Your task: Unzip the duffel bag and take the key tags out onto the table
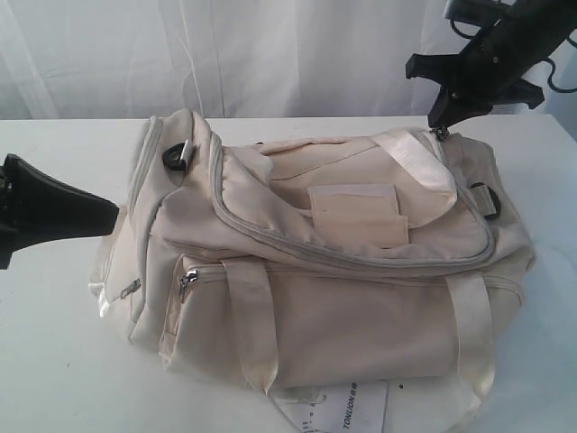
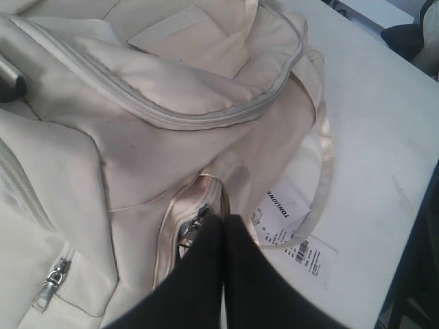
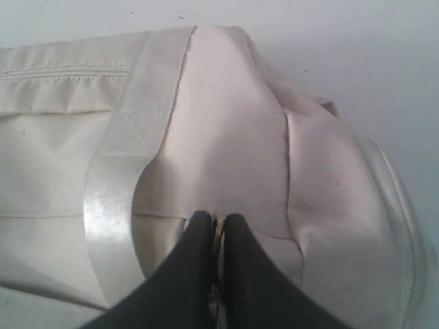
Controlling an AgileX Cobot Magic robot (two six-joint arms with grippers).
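Right wrist view: right gripper (image 3: 217, 221) pinches what looks like a metal zipper pull (image 3: 217, 240) on the duffel bag (image 3: 233, 137); left gripper (image 2: 223, 221) fully closed, tip at the bag's end.

The only writing that can be read is the word "TONLION", in dark capitals on a white paper hang-tag (image 1: 335, 410). The tag lies flat on the surface (image 1: 63, 361) just beside the front of the duffel bag (image 1: 361, 325), and the word runs sideways in the exterior view. The left wrist view shows the same word on that tag, along with a barcode (image 2: 302, 251) and several rows of finer print too small to make out.
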